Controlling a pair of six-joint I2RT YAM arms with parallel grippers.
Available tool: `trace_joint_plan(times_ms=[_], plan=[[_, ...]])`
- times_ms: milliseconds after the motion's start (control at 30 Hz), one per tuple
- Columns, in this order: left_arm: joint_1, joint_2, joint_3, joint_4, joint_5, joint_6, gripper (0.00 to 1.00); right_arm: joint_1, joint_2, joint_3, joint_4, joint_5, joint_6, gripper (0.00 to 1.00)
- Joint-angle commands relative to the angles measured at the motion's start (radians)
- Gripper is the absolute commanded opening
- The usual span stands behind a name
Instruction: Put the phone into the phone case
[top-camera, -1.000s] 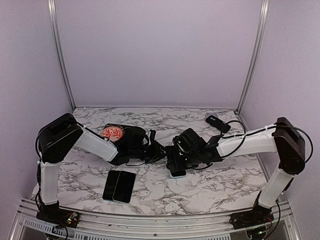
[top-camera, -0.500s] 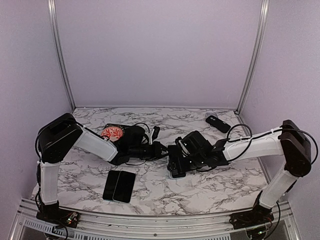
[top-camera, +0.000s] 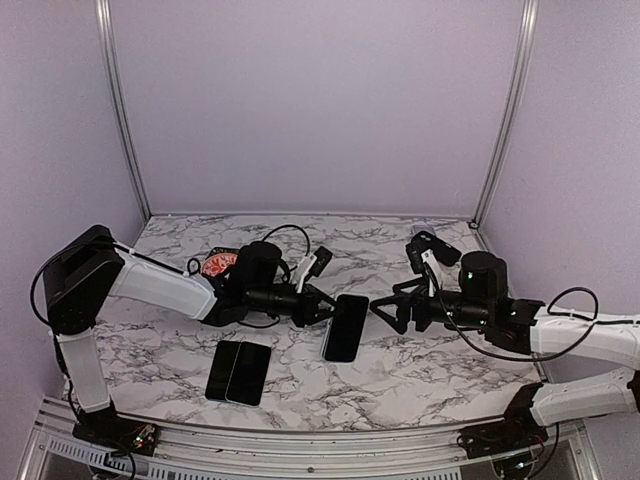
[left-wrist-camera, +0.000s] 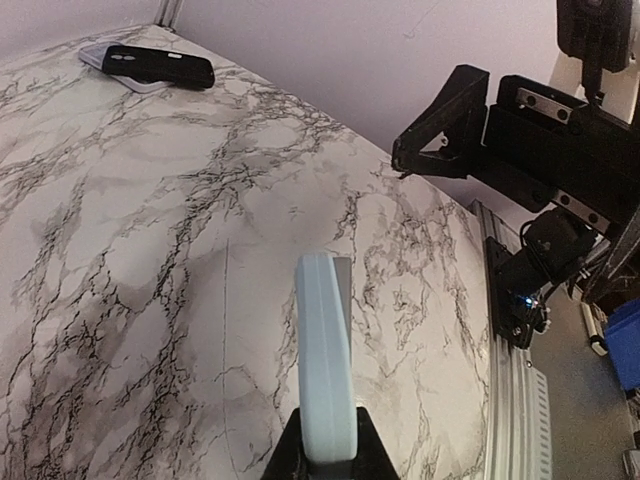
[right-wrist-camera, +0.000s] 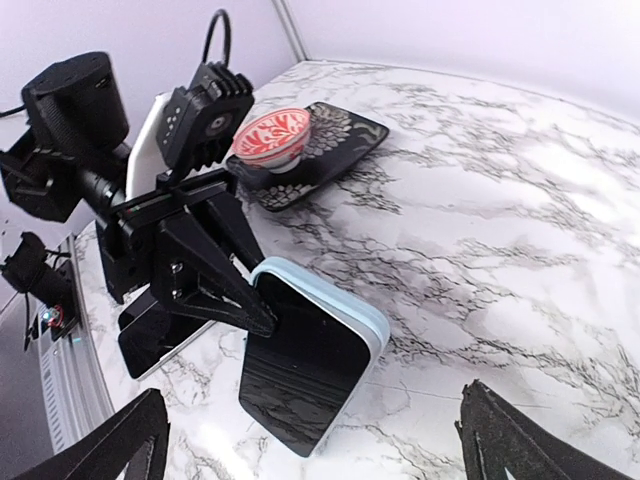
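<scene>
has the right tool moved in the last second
Yes. The right tool has pulled back to the right, away from the cased phone, and is open; the left tool holds the cased phone.

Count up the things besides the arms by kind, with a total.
Black phone in light blue case: 1
Black flat slabs, side by side: 2
Black phone case, far corner: 1
Pale flat item beneath it: 1
Red patterned bowl: 1
Black floral tray: 1
Total: 7
</scene>
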Motion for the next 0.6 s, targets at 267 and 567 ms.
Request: trace_joint_plan(times_ms=[267, 567], plan=[[-0.038, -0.322, 0.021, -0.002, 0.24, 0.131, 0.0, -0.031, -0.059, 0.103, 0.002, -0.324, -0.194, 0.95], [-0.055, -0.361, 0.036, -0.002, 0.242, 0.126, 0.0, -0.007, -0.033, 0.079, 0.205, -0.478, -0.102, 0.67]])
